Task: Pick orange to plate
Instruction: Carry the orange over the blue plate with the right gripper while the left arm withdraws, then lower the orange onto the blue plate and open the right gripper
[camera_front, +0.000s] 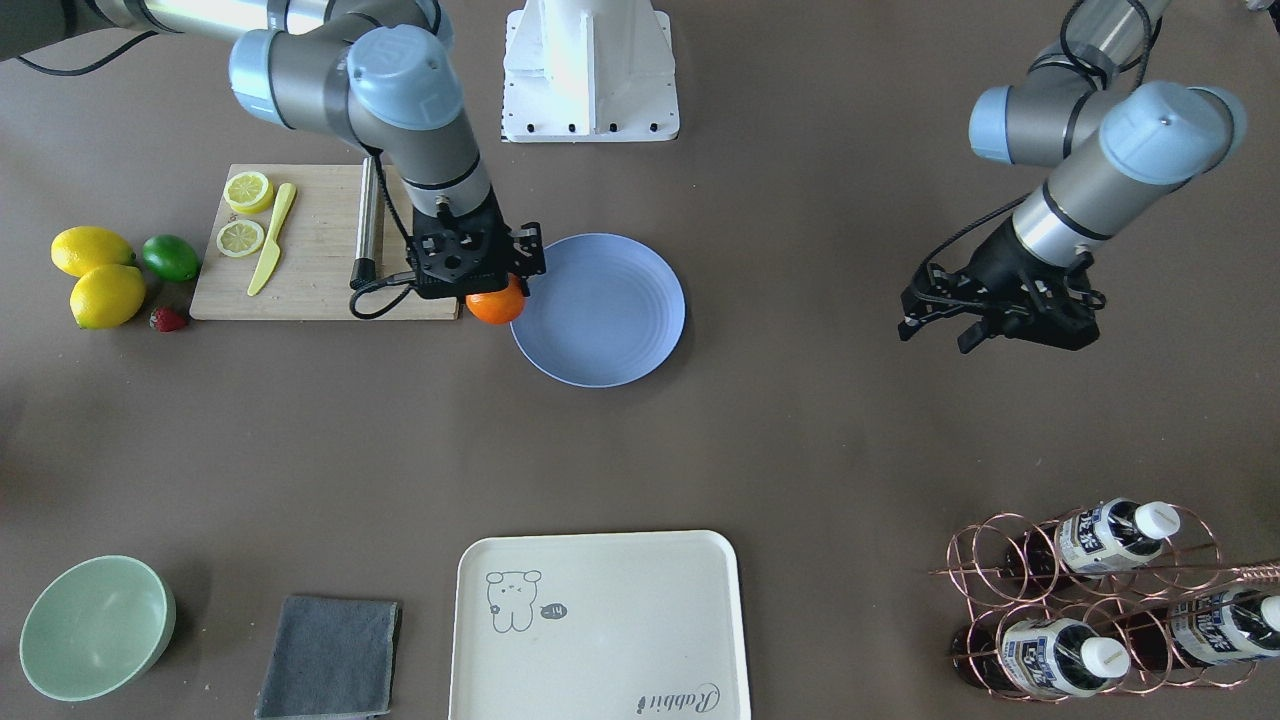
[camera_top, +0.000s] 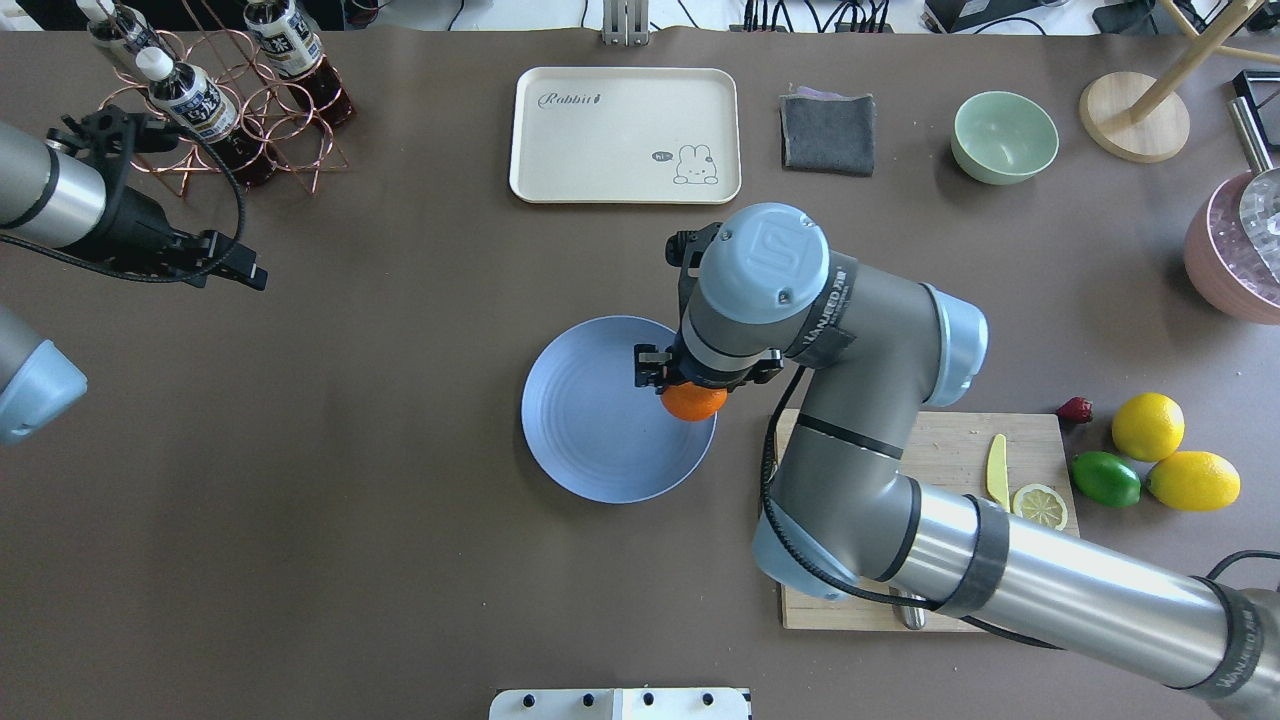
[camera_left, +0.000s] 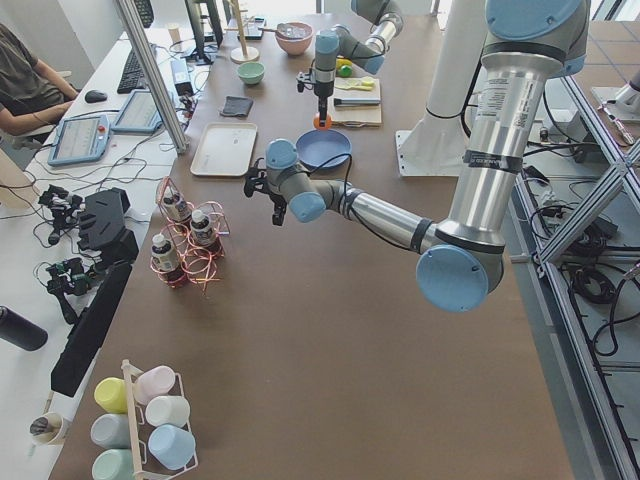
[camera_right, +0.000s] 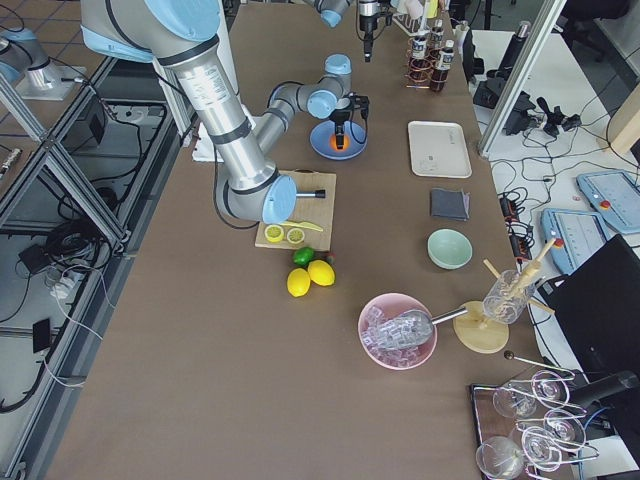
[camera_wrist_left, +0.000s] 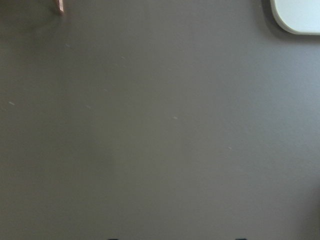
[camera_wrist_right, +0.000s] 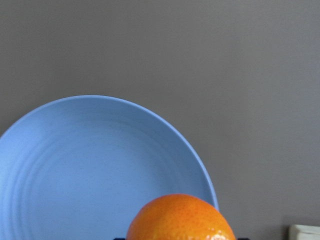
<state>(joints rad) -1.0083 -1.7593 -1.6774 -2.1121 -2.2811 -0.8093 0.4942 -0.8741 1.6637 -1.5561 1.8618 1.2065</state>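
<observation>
**Entry: orange to plate, transfer stage**

- **Right gripper** (camera_top: 690, 378): closed on the orange (camera_top: 693, 402), which sits between its fingers directly under the wrist. The fingers themselves are mostly hidden by the arm and the fruit.
- **Orange, location:** held at the right-hand edge of the plate (camera_top: 600, 440). The overhead view puts it just inside the rim. The front-facing view shows it overlapping the rim on the side toward the cutting board (camera_front: 320, 270). In the right wrist view the plate spreads out beyond the fruit. The orange appears to be lifted clear, but no view shows for certain whether it hangs above the plate or touches it.
- **Left gripper** (camera_front: 985, 322): well off to the left and holding nothing. Its fingers look parted, and its wrist camera sees only bare table and a corner of the cream tray (camera_wrist_left: 300, 15).
- **Done, by judgement:** the orange is grasped and brought to the plate.
- **Left to do, by judgement:** carry the orange further in toward the plate's centre, lower it, release it, and retract.
</observation>
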